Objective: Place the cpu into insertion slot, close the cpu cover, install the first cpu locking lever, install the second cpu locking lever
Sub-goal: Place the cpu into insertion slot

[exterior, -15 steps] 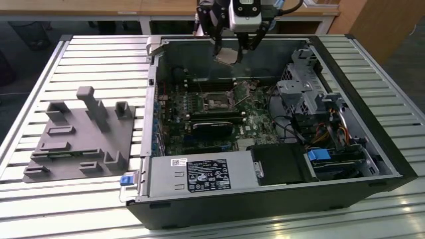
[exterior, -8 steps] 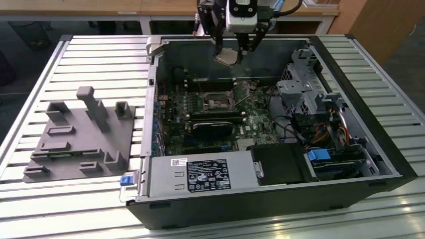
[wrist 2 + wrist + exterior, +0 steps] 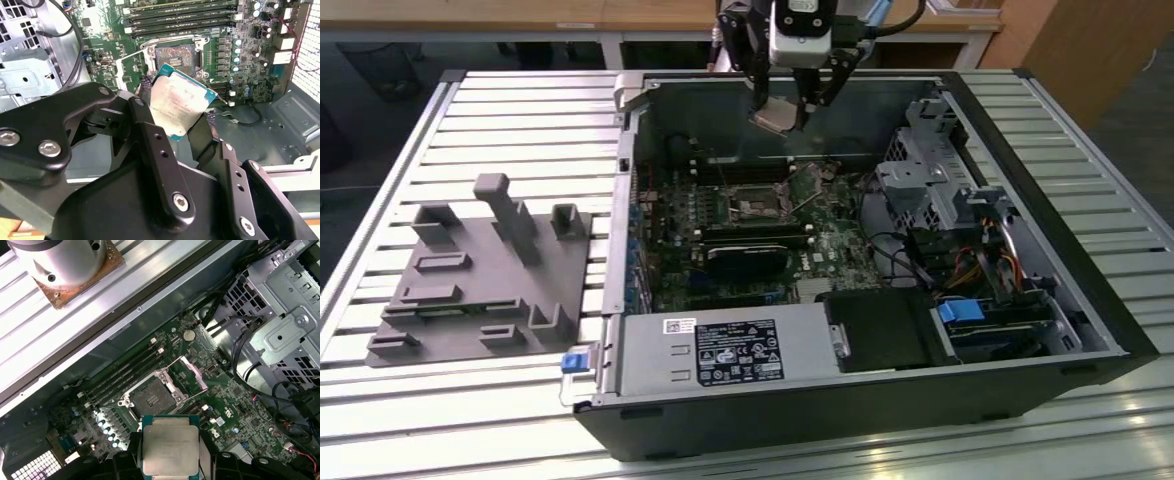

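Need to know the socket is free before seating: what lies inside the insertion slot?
Nothing sits in the insertion slot: its dark bare bed shows in both wrist views. In the second wrist view the cpu, held by the gripper, covers part of its rim.

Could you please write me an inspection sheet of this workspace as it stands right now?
Surface: slatted metal table carrying an open computer case.
Job's things: cpu held in the air above the board; insertion slot empty; cpu cover swung open beside it.
Clutter: grey moulded fixture on the table, to the exterior view's left of the case.
Grippers: hand shut on the cpu's edges, above the case.
Cables: coloured wires and black leads near the drive cage.
Surroundings: wooden furniture behind the table.
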